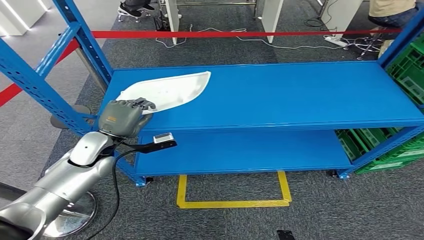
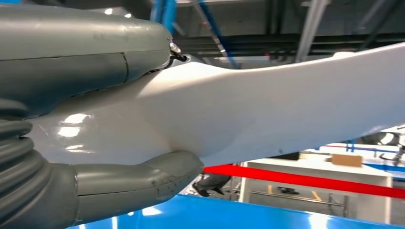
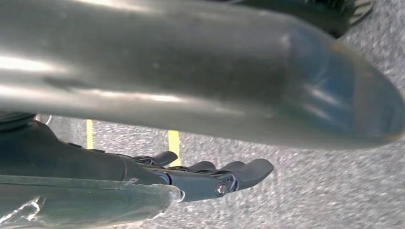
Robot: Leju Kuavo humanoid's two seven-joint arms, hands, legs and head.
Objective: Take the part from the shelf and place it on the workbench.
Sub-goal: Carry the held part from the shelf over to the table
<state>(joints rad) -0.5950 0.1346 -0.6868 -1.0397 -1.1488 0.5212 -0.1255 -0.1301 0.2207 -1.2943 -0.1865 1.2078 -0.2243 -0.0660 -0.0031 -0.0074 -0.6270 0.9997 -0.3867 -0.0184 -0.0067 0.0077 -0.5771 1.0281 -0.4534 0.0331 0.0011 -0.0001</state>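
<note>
From the head view, the left hand (image 1: 125,116) holds one end of the white part (image 1: 167,91) above the blue shelf (image 1: 280,95). The long end could tip or bump the blue post (image 1: 82,37).

The left wrist view shows fingers (image 2: 143,179) pinching it.

In the right wrist view, the right hand (image 3: 210,179) hangs with fingers loosely apart, holding nothing.

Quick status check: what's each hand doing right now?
Left hand: gripping the near end of the white part above the top shelf.
Right hand: holding nothing, fingers extended over the carpet.
</note>
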